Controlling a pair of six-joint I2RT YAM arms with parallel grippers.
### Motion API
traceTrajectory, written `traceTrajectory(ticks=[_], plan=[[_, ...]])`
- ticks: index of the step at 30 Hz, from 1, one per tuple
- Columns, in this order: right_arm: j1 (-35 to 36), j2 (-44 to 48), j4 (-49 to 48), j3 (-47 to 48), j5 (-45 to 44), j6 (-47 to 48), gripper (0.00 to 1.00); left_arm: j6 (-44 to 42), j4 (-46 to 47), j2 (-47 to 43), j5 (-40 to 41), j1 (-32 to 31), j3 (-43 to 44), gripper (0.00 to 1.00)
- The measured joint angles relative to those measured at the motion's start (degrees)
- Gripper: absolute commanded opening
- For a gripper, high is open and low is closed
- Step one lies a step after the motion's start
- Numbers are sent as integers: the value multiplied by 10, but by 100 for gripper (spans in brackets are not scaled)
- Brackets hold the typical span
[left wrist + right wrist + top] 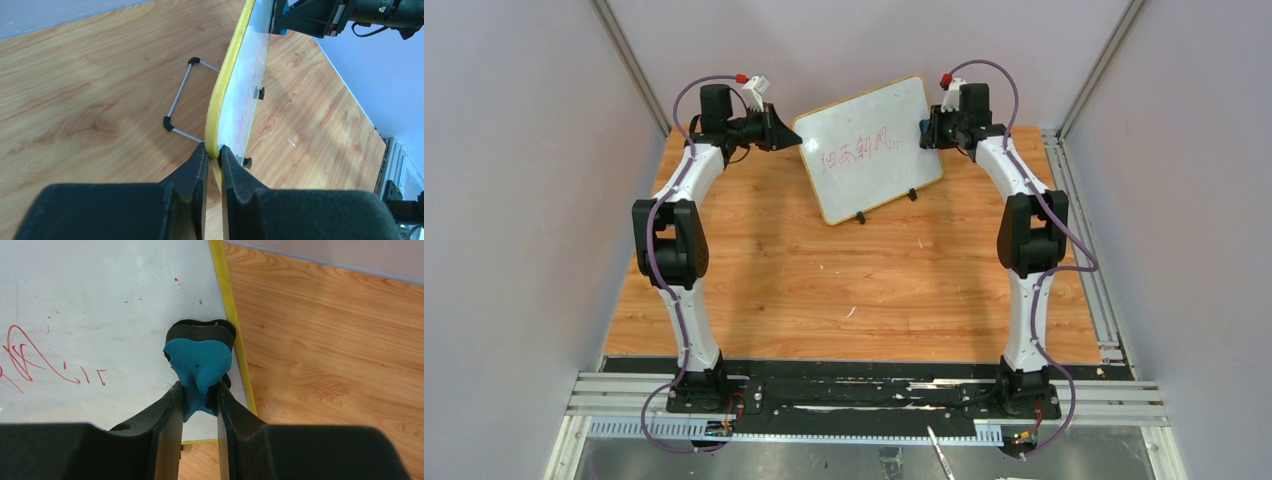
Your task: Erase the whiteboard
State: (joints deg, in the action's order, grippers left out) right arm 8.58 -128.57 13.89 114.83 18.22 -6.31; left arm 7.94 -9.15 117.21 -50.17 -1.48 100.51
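Wooden table [824, 290], whiteboard [869, 150] edge inside left tool [212, 152]

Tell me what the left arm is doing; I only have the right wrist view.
Observer: The left gripper is shut on the whiteboard's edge, on the side opposite yours.
Operator: Say what props the board up.
Observer: A wire stand behind it, resting on the table.
Operator: Report how much writing remains.
Observer: Red writing spans the board's middle, all to the left of your eraser.
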Motion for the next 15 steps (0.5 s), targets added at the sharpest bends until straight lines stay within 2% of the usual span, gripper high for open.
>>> traceTrajectory(ticks=[10, 15], plan=[[8, 2, -1, -2, -9, -3, 1, 0, -1, 0, 1, 0, 0, 0], [35, 2, -6, -2, -20, -18, 1, 0, -4, -1, 2, 0, 0, 0]])
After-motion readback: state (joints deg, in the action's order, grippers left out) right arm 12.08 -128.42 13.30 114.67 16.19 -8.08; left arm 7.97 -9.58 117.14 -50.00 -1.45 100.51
